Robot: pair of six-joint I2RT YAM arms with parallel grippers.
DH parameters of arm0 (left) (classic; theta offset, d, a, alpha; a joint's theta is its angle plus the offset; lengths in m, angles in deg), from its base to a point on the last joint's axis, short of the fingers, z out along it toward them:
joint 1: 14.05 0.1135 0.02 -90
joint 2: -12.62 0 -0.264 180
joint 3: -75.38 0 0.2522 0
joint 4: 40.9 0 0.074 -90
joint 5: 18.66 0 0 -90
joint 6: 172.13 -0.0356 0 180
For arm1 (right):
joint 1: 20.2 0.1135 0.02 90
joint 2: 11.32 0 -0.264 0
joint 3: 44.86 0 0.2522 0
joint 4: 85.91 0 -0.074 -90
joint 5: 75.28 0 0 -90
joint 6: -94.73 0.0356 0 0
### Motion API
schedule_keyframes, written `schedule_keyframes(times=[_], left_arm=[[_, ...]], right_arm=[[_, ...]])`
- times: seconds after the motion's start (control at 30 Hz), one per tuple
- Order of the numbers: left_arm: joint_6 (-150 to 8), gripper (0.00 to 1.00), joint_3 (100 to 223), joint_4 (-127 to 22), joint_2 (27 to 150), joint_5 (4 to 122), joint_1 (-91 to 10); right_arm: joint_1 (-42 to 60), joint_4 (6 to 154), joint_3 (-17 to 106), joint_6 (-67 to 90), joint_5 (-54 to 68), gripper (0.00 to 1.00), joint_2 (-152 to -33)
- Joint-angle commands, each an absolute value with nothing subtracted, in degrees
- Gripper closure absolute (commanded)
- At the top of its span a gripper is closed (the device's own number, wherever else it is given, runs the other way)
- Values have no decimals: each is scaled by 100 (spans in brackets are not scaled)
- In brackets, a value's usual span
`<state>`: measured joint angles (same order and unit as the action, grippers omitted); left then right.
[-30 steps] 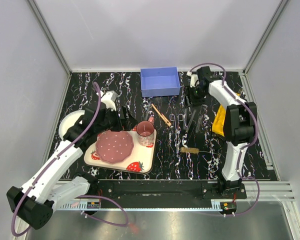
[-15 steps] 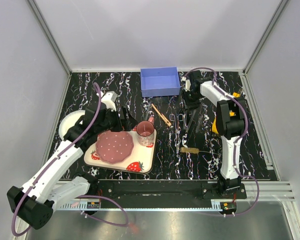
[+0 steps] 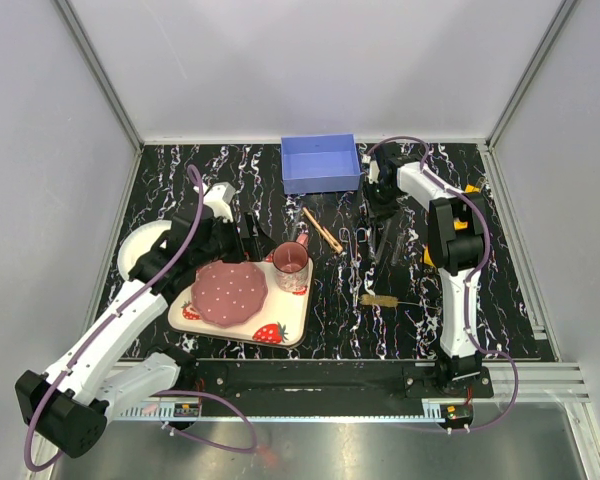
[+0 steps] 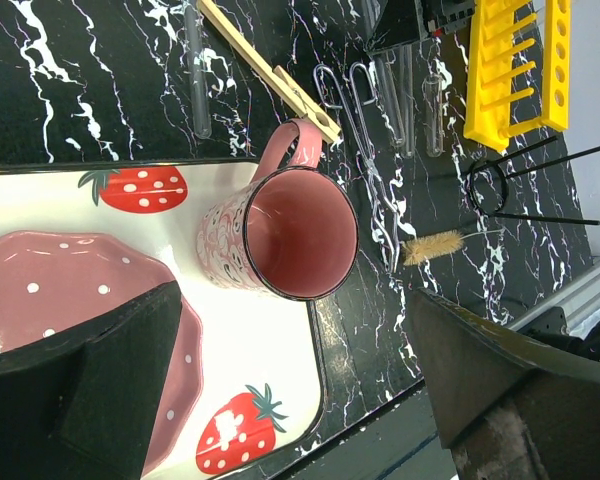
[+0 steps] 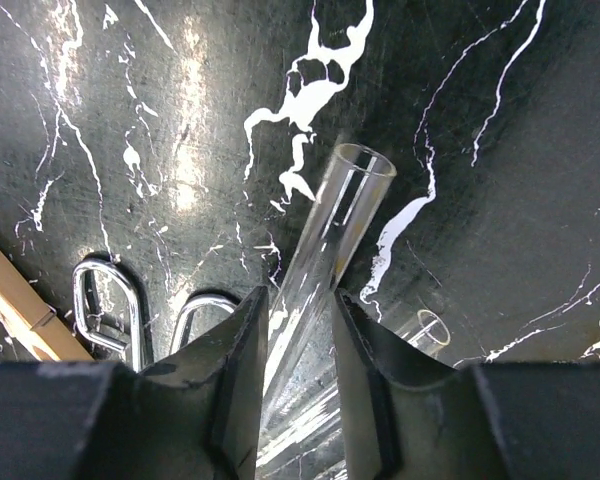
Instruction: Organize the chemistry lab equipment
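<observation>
My right gripper [image 3: 380,207] is down among the clear glass tubes [image 3: 385,242]. In the right wrist view its jaws [image 5: 300,300] are closing on one glass tube [image 5: 325,230]. The metal forceps [image 3: 354,240] and the tan wooden clamp [image 3: 322,231] lie just left of it. The wire brush [image 3: 378,299] lies nearer me. The yellow rack [image 3: 442,238] is mostly hidden behind the right arm and shows clearly in the left wrist view [image 4: 515,65]. My left gripper [image 3: 248,228] is open and empty, hovering over the pink cup [image 4: 285,235].
A blue box [image 3: 321,163] stands at the back centre. The strawberry tray [image 3: 280,335] holds a pink plate [image 3: 230,290] and the cup. A white bowl [image 3: 140,250] sits at the left under my left arm. A black wire stand [image 4: 500,185] lies near the rack.
My right gripper has come down onto the glass tubes. The left arm has not moved.
</observation>
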<state>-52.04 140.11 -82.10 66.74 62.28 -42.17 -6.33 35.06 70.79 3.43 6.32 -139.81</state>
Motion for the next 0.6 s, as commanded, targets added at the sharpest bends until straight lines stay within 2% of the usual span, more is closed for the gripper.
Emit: schedule_keyframes(times=[0.0,0.3,0.57], left_arm=[[-5146,1,13995,-7927,6667,6202,-4191],[-4997,1,14004,-7778,6623,6018,-4191],[-4496,1,13837,-6883,6737,5087,-4191]], right_arm=[[-570,3463,7261,438,699,65,-14149],[-570,3559,7095,693,471,75,-14053],[-622,3744,6936,921,-223,78,-13333]])
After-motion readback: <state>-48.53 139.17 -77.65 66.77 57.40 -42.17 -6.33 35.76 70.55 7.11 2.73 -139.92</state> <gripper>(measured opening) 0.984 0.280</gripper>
